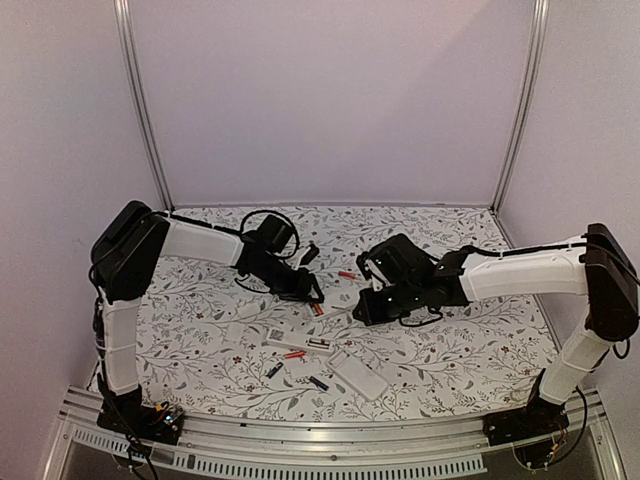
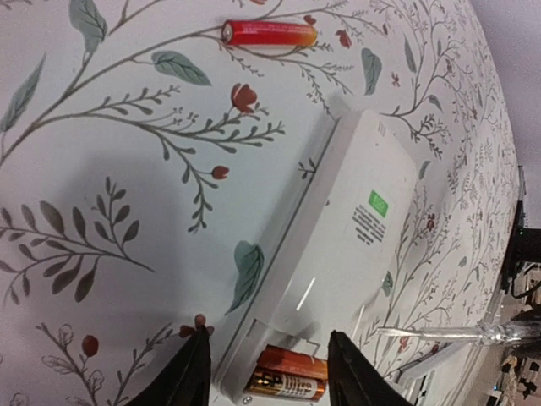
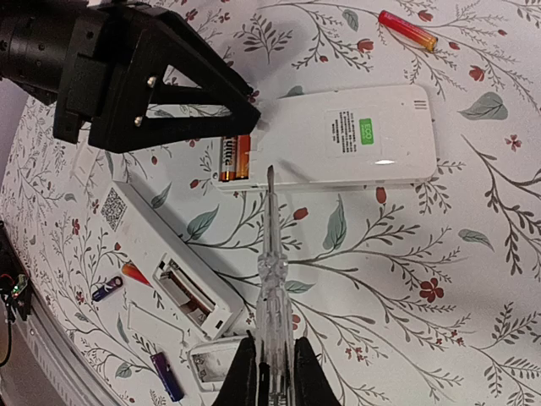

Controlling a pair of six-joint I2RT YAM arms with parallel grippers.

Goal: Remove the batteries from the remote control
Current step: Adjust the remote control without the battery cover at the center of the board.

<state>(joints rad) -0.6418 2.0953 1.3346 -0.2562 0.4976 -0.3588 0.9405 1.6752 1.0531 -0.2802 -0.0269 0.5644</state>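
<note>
As gold batteries (image 3: 235,158) sit in the remote (image 3: 338,139), right gripper (image 3: 270,365) clamps a screwdriver (image 3: 271,271) at its bay, likely to pry; left gripper (image 2: 269,355) straddles remote's end, grip unclear.

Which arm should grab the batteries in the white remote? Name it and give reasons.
Left. The left gripper stands open astride the white remote, right where its gold batteries lie. The right gripper is shut on the clear-handled screwdriver, so it cannot pinch them.

A white remote (image 3: 338,135) with a green label (image 3: 367,131) on a white cloth (image 3: 473,254) patterned with grey-green leaves and red blossoms. Copper-and-black batteries (image 3: 235,158) fill the remote's end, a red-and-gold battery (image 3: 407,30) lies beyond the remote, and a clear-handled screwdriver (image 3: 272,271) is beside it.
</note>
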